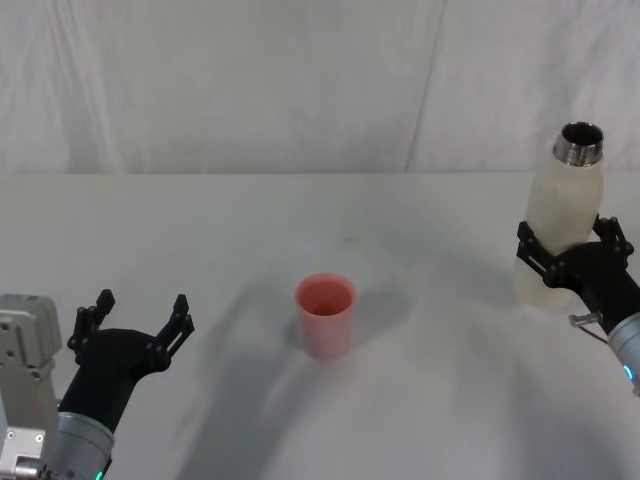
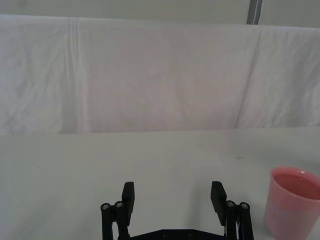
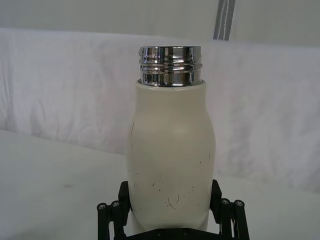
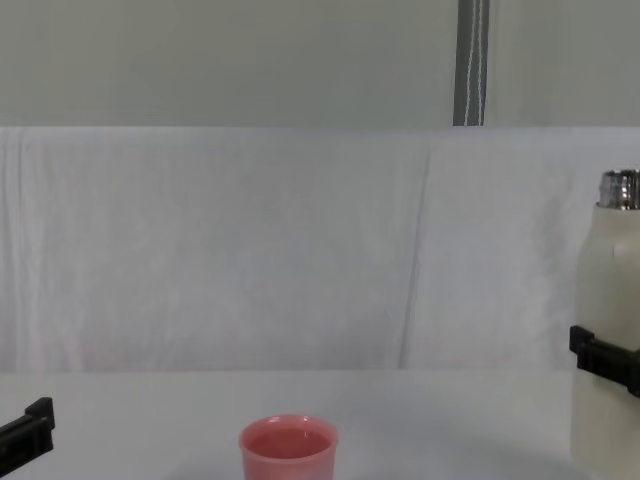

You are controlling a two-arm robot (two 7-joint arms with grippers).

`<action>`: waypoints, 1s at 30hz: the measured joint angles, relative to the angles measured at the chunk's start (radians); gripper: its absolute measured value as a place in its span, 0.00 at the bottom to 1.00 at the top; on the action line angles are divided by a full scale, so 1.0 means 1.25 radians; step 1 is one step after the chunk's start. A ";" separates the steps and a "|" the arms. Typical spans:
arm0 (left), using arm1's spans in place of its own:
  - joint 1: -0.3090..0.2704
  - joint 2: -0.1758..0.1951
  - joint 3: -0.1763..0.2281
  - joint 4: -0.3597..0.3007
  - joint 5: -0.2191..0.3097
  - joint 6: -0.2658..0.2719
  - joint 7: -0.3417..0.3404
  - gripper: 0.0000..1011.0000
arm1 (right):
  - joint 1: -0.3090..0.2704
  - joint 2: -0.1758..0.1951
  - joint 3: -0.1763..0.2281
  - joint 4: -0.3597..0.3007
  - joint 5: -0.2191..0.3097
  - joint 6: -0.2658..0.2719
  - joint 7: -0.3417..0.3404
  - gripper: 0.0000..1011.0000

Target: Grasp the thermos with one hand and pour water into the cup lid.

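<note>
The right gripper [image 1: 572,252] clasped the upright thermos [image 1: 566,215]; the left gripper [image 1: 138,322] idled wide. Next: carry and tilt over the cup lid [image 1: 325,315].

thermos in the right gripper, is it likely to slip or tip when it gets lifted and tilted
The thermos looks rigid with a smooth cream shell, so it may slide in the grip when tilted. The right gripper clamps it around the middle of the body, leaving much of its height above, so it could lever sideways. Its neck is uncapped, so any tilt might spill.
</note>
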 joint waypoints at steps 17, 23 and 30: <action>0.000 0.000 0.000 0.000 0.000 0.000 0.000 0.99 | -0.002 -0.010 0.007 0.029 0.022 0.001 -0.005 0.94; 0.000 0.000 0.000 0.000 0.000 0.000 0.000 0.99 | -0.001 -0.010 0.004 0.037 0.021 0.000 -0.005 0.94; 0.000 0.000 0.000 0.000 0.000 0.000 0.000 0.99 | 0.003 -0.012 0.001 0.046 0.020 -0.006 -0.005 0.94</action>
